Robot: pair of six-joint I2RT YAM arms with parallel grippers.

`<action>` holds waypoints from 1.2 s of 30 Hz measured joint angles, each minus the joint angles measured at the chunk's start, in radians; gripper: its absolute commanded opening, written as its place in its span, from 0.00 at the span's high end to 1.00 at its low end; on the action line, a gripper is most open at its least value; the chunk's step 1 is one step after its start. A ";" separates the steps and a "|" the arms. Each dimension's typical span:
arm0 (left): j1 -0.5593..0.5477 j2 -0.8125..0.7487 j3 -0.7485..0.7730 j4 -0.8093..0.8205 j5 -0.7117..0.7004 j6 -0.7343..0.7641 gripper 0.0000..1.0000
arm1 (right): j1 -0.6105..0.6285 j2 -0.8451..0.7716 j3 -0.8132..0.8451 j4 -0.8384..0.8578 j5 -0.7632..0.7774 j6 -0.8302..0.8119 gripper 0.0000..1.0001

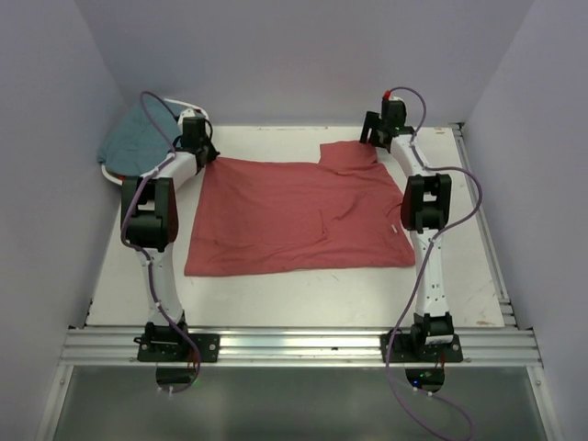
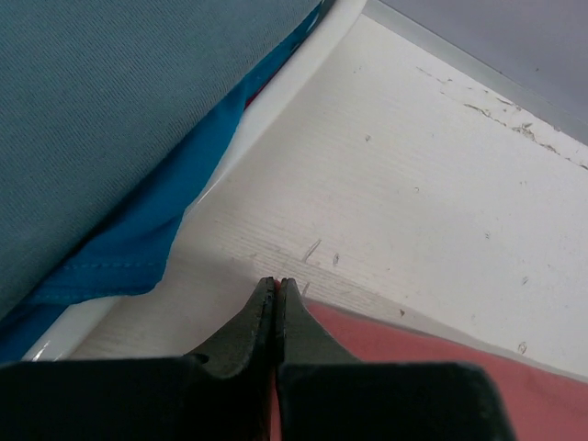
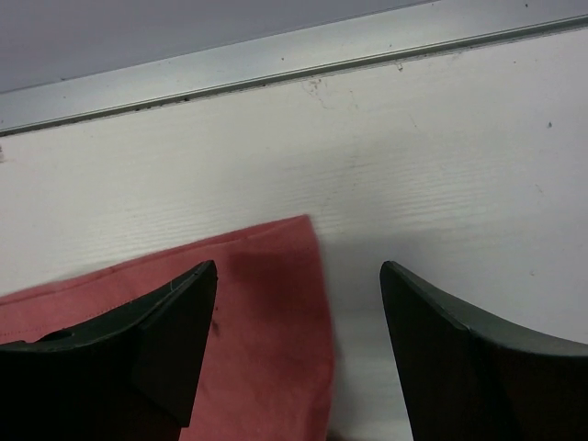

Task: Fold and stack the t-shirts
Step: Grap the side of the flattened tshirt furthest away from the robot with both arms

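The big white table (image 1: 303,294) is holding everything. The brick-red t-shirt (image 1: 294,216) is lying flat and open in the middle of it, probably spread out so it can be folded neatly; one bit is sticking up at 1 o'clock. At 10 o'clock from it, the teal t-shirt (image 1: 138,133) is sitting heaped in the white basket (image 2: 294,78), with a bright blue t-shirt (image 2: 138,239) peeking out under it, so these look like they are waiting their turn. The left gripper (image 2: 277,287) is resting at the red shirt's 10 o'clock corner with its fingers pressed tight together; I cannot tell if any cloth is caught between them. The right gripper (image 3: 298,266) is hanging over the 1 o'clock corner with its fingers spread wide and nothing in them, one finger over the cloth and one over bare table, maybe getting ready to pinch that edge.
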 measured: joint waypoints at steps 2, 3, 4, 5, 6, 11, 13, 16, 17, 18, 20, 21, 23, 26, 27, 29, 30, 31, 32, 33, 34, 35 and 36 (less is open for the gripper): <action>0.000 0.002 0.000 -0.002 0.001 0.001 1.00 | -0.006 0.006 0.011 -0.001 -0.003 0.000 0.26; 0.000 0.002 0.000 -0.003 0.002 0.001 1.00 | -0.007 0.009 0.012 -0.001 -0.003 0.000 0.30; 0.000 0.002 0.000 -0.003 0.003 0.001 1.00 | -0.010 0.015 0.014 -0.001 -0.004 0.000 0.32; 0.000 0.002 0.000 -0.003 0.004 0.001 1.00 | -0.013 0.019 0.015 0.006 -0.006 -0.002 0.34; 0.000 0.002 0.000 -0.003 0.005 0.001 1.00 | -0.015 0.021 0.020 0.006 -0.016 0.000 0.38; 0.000 0.002 -0.001 -0.003 0.005 0.001 1.00 | -0.029 0.038 0.042 0.005 -0.066 0.027 0.64; 0.000 0.002 -0.006 -0.001 0.005 0.001 1.00 | -0.034 0.042 0.043 0.007 -0.092 0.045 0.73; 0.000 0.002 -0.018 -0.002 0.005 0.001 1.00 | -0.042 0.046 0.043 0.011 -0.137 0.064 0.77; 0.000 0.002 -0.020 -0.002 0.005 0.001 1.00 | -0.045 0.047 0.043 0.012 -0.151 0.069 0.79; 0.000 0.002 -0.023 -0.002 0.005 0.000 1.00 | -0.046 0.048 0.043 0.014 -0.159 0.074 0.80; 0.000 0.002 -0.029 -0.001 0.005 0.000 1.00 | -0.047 0.048 0.043 0.014 -0.177 0.082 0.84; 0.000 0.002 -0.032 -0.001 0.005 0.000 1.00 | -0.047 0.048 0.043 0.013 -0.182 0.087 0.85; 0.000 0.002 -0.035 -0.003 0.005 0.000 1.00 | -0.046 0.050 0.043 0.013 -0.192 0.095 0.91; 0.000 0.002 -0.041 0.003 0.005 0.000 1.00 | -0.046 0.050 0.043 0.008 -0.204 0.106 1.00; 0.000 0.002 -0.046 0.002 0.005 0.000 1.00 | -0.046 0.050 0.043 0.007 -0.204 0.108 1.00; 0.000 0.002 -0.051 0.001 0.008 0.000 1.00 | -0.046 0.050 0.043 0.007 -0.204 0.111 1.00; 0.000 0.002 -0.053 0.002 0.008 0.000 1.00 | -0.046 0.050 0.041 0.009 -0.204 0.112 1.00; 0.000 0.002 -0.054 0.003 0.010 0.000 1.00 | -0.046 0.048 0.035 0.016 -0.204 0.114 1.00; 0.000 0.002 -0.054 0.007 0.013 0.000 1.00 | -0.046 0.045 0.025 0.028 -0.204 0.116 1.00; 0.000 0.002 -0.055 0.011 0.019 0.000 1.00 | -0.046 0.037 0.004 0.048 -0.204 0.117 1.00; 0.000 0.002 -0.055 0.013 0.025 0.001 1.00 | -0.046 0.025 -0.020 0.068 -0.203 0.120 1.00; 0.000 0.002 -0.055 0.017 0.030 0.001 1.00 | -0.046 0.010 -0.051 0.089 -0.201 0.124 1.00; 0.000 0.002 -0.055 0.021 0.035 0.001 1.00 | -0.046 -0.010 -0.091 0.112 -0.200 0.128 1.00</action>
